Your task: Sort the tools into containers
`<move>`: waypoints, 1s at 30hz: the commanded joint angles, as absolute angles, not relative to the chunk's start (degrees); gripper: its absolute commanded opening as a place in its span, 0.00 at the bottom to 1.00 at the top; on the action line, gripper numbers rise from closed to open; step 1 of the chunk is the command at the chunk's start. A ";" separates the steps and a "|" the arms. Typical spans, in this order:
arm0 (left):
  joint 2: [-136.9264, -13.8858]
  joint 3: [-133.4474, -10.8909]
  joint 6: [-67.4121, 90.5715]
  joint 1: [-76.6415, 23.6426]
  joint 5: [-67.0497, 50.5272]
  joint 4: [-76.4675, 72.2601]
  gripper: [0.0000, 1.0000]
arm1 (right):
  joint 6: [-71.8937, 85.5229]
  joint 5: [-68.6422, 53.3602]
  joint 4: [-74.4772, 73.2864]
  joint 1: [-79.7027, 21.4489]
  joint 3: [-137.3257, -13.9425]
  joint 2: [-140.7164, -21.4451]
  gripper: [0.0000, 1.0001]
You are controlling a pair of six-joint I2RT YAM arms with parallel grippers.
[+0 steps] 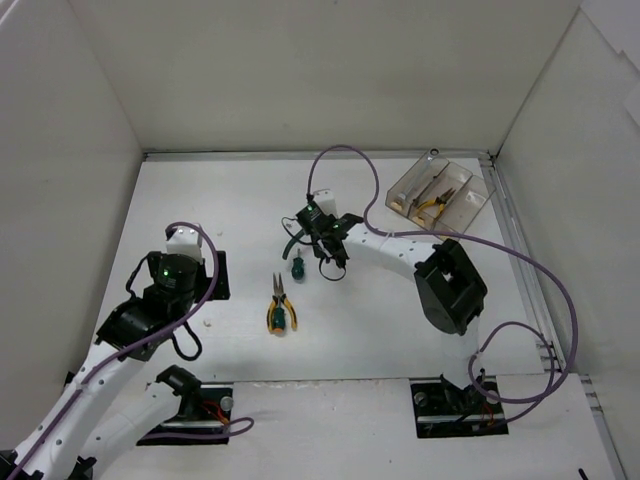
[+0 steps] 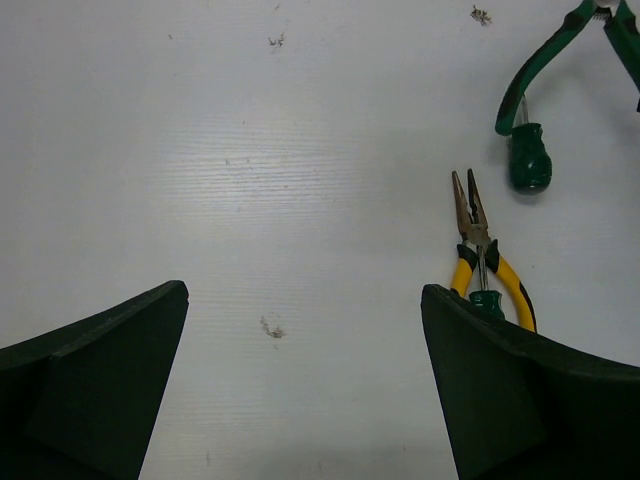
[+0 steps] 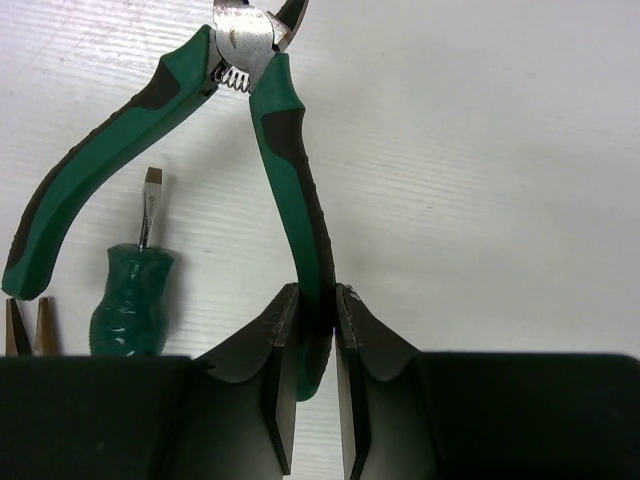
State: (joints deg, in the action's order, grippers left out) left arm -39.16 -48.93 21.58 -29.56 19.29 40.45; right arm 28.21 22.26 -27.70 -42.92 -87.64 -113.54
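My right gripper (image 3: 317, 295) is shut on one handle of the green-handled pliers (image 3: 285, 130), whose other handle splays to the left. In the top view this gripper (image 1: 308, 232) and the green pliers (image 1: 291, 240) are at mid-table. A green-handled screwdriver (image 1: 296, 267) lies just below them, and yellow-and-black-handled needle-nose pliers (image 1: 280, 308) lie nearer still. The clear divided tray (image 1: 470, 205) stands at the back right and holds orange/yellow-handled pliers (image 1: 432, 203) and a silver tool (image 1: 415, 195). My left gripper (image 2: 305, 292) is open over bare table, left of the needle-nose pliers (image 2: 478, 240).
White walls close in the table on three sides. Purple cables loop over the right arm (image 1: 450, 285) and near the tray. The screwdriver (image 3: 135, 300) lies close to the left of the held pliers.
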 commanded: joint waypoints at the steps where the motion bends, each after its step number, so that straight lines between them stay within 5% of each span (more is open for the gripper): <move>1: -39.64 -49.57 21.62 -29.18 19.34 37.97 1.00 | 27.86 25.84 -24.17 -42.37 -86.75 -106.00 0.00; 11: -39.64 -49.57 21.71 -29.18 19.07 38.06 1.00 | 25.93 26.97 -24.08 -37.97 -85.52 -100.20 0.00; 30: -40.17 -49.66 21.27 -29.18 18.63 37.88 1.00 | 15.91 35.68 -25.75 -12.40 -86.57 -94.65 0.00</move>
